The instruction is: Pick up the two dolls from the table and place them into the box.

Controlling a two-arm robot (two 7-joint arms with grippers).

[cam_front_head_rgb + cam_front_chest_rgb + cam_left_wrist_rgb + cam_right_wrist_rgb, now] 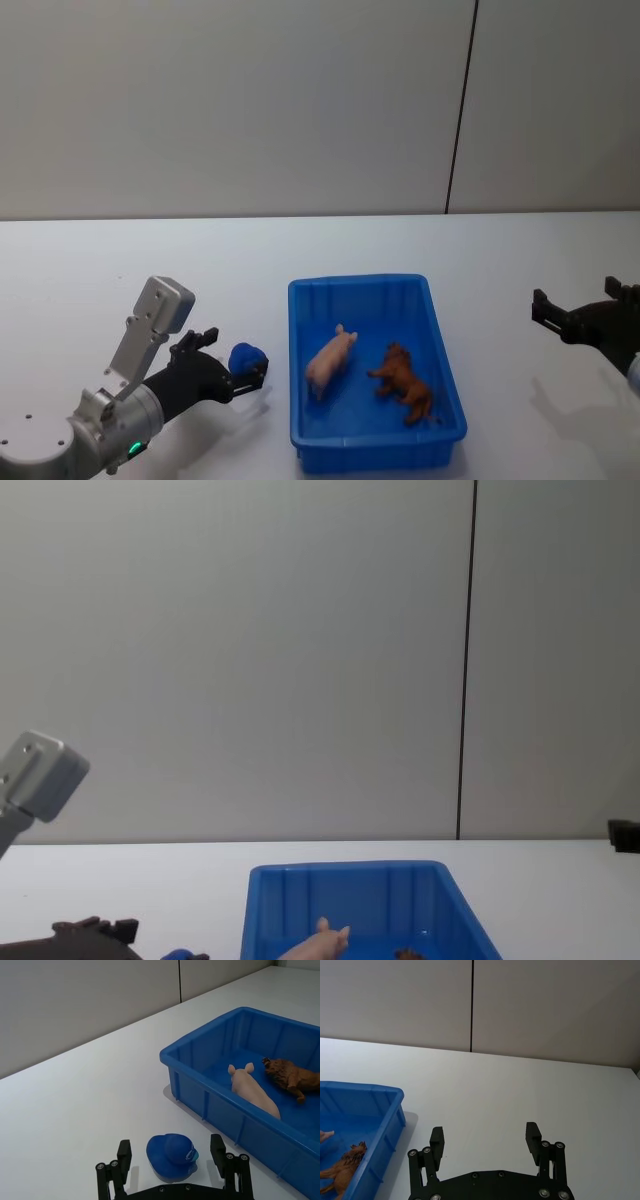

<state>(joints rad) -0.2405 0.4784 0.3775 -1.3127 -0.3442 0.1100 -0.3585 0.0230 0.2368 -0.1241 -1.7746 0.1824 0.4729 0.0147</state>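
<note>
Pink doll and brown doll lay in the box. The left gripper, seemingly spread, straddled a blue lump beside the box's left wall; the right gripper hung near the table's right edge.

A plain pale grey wall is seen behind the white table. It is split into two panels by a thin dark vertical seam. Everything is lit evenly, with only soft shadows.
</note>
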